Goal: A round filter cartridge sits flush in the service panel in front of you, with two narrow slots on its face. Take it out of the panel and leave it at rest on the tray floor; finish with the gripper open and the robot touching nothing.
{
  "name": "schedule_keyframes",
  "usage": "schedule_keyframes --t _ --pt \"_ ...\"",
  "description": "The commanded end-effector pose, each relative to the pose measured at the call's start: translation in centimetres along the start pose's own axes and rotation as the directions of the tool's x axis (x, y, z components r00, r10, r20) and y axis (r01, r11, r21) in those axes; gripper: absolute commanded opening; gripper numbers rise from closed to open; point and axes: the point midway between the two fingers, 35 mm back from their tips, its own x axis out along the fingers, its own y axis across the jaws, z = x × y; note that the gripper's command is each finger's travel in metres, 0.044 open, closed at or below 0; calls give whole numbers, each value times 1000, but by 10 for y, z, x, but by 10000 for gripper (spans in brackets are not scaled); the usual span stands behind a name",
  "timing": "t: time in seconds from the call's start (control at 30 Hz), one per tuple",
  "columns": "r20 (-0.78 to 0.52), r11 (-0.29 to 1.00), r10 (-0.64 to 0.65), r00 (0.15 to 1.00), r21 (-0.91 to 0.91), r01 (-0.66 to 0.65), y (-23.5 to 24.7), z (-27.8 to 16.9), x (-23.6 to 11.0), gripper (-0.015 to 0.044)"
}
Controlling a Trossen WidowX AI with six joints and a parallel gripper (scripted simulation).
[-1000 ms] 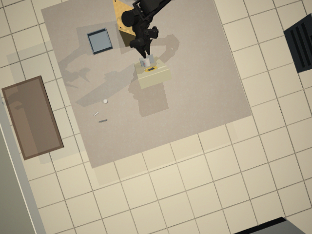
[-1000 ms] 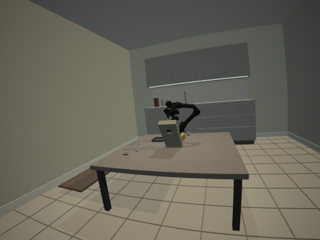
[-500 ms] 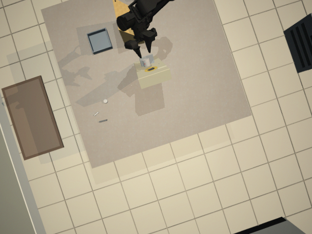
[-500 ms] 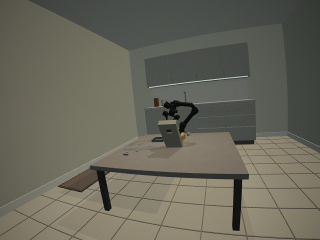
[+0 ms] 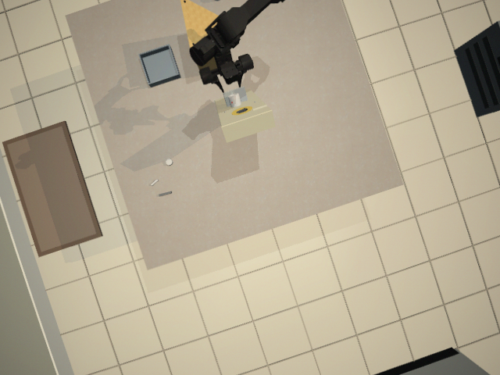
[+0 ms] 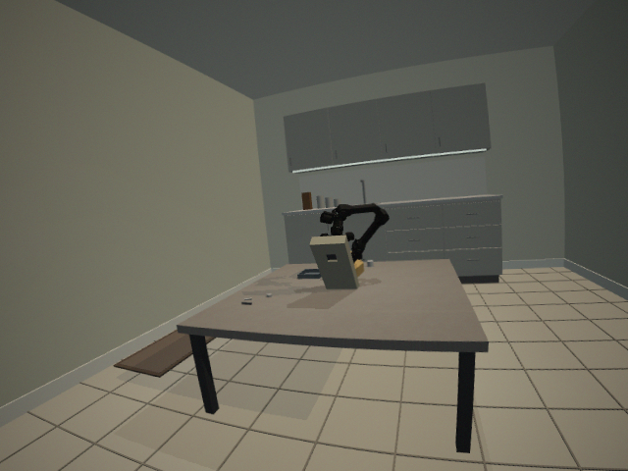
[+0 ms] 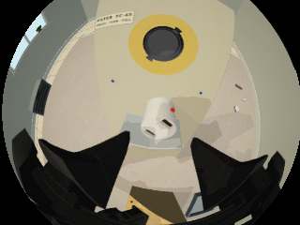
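Note:
The beige service panel [image 5: 250, 121] [image 6: 340, 271] [image 7: 119, 56] stands tilted on the table. Its yellow-ringed socket [image 5: 242, 110] [image 7: 164, 44] shows as a dark empty hole. The white round filter cartridge [image 5: 233, 98] [image 7: 159, 119], with a red dot and a dark slot, lies on its side on a small grey pad [image 7: 133, 130] at the foot of the panel face. My gripper [image 5: 230, 85] [image 7: 161, 139] is open and hangs just above the cartridge, fingers on either side and apart from it. The blue-grey tray [image 5: 159, 65] [image 6: 308, 274] sits to the left, empty. The panel hides the cartridge in the exterior view.
A small white disc [image 5: 169, 162], a short white rod [image 5: 153, 182] and a grey rod [image 5: 164, 194] lie on the table [image 5: 323, 141] in front of the tray. A yellow wedge [image 5: 193, 19] lies behind the panel. A brown mat [image 5: 48, 189] lies on the floor.

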Motion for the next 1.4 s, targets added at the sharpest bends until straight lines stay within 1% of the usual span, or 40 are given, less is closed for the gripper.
schedule_keyframes --t 0.0,0.9,1.37 --pt "-12 1000 -2 1000 16 3 -1 -3 7 305" --pt "-9 1000 2 1000 14 -1 1 -3 48 305" --pt "-13 1000 -3 1000 13 3 0 -3 44 211"
